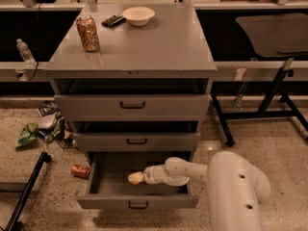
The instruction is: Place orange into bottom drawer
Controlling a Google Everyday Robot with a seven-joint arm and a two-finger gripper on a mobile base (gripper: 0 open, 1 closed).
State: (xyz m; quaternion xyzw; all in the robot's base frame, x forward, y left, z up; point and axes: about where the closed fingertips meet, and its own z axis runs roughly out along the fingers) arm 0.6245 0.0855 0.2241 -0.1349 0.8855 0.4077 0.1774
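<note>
One view only, the camera view. My gripper (136, 178) is inside the bottom drawer (106, 202), which stands pulled out. My arm (185, 171) crosses its 3 o'clock side, and the gripper points toward 9 o'clock near the middle of the tray. I cannot tell whether the gripper is open or closed. I can make out the orange as a separate thing. It shows pale yellowish at the gripper's tip, so if I hold the fruit, it is held there, and I see it nowhere else.

I judge three risks. If I let go too high, a round fruit may bounce and roll to the 9 o'clock wall, or hop the low front at 6 o'clock and land on the floor by the red can (80, 171). If I lift out carelessly, my arm may strike the middle drawer (137, 141) just above at 12 o'clock. If I drag against the side wall at 3 o'clock, the drawer may shift while the fruit is loose.
</note>
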